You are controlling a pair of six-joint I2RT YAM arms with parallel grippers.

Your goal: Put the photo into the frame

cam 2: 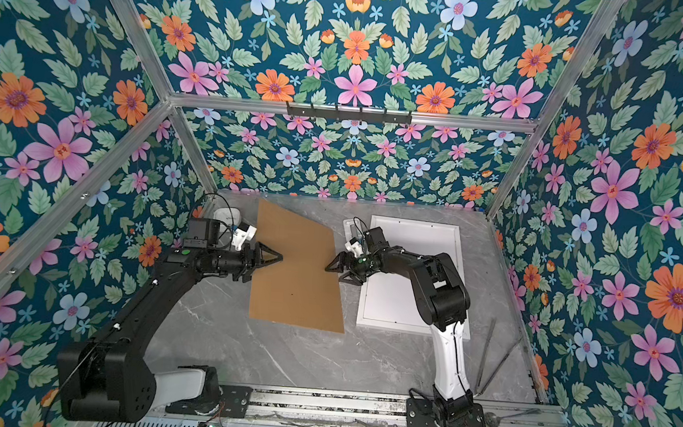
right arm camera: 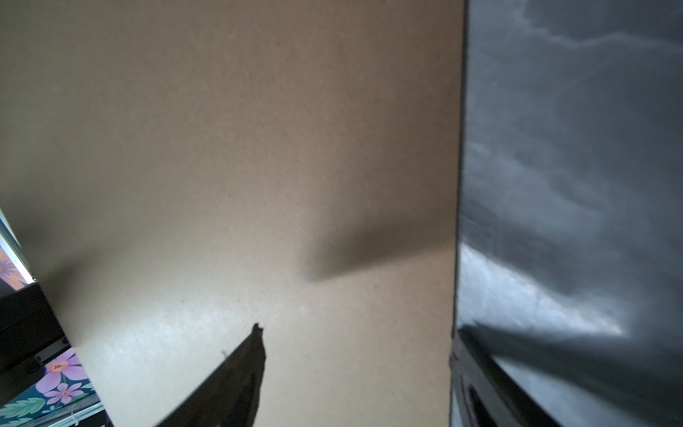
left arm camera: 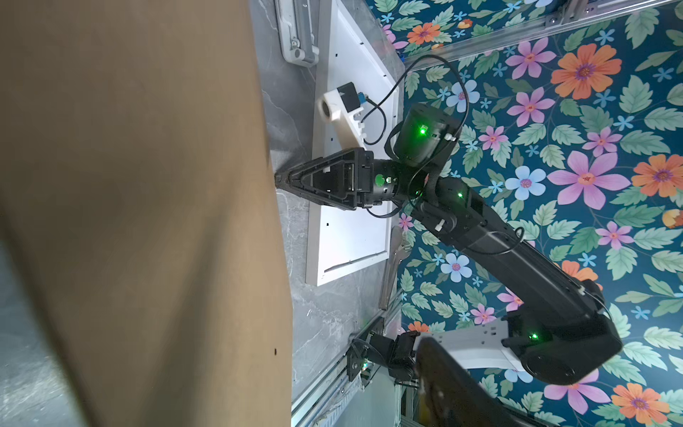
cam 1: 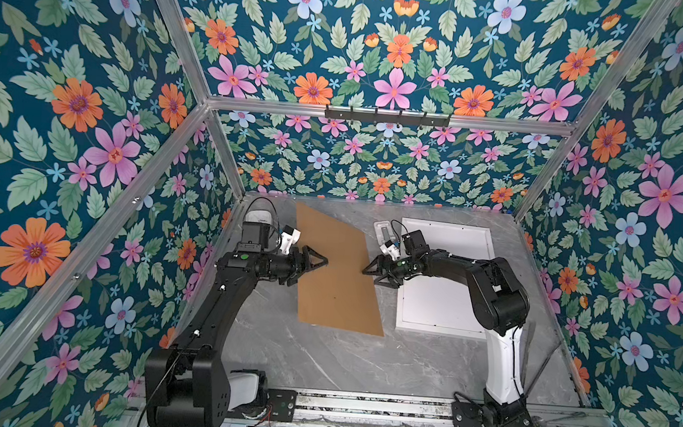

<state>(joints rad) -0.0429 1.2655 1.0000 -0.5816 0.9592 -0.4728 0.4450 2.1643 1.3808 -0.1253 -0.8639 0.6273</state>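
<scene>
The frame (cam 1: 426, 329) lies flat at the right of the counter (cam 1: 340, 360), partly under the right arm; the photo cannot be seen. Left gripper (cam 1: 316, 261) and right gripper (cam 1: 369, 276), both spread and grasping nothing, meet opposite edges of the brown board (cam 1: 337, 297). Open counter lies toward the arm bases.

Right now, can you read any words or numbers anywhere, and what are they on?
No readable words, numbers or signs anywhere.
Brown board: blank.
White frame: blank.
White object beside the left arm: a faint grey mark, too blurred to read.
</scene>
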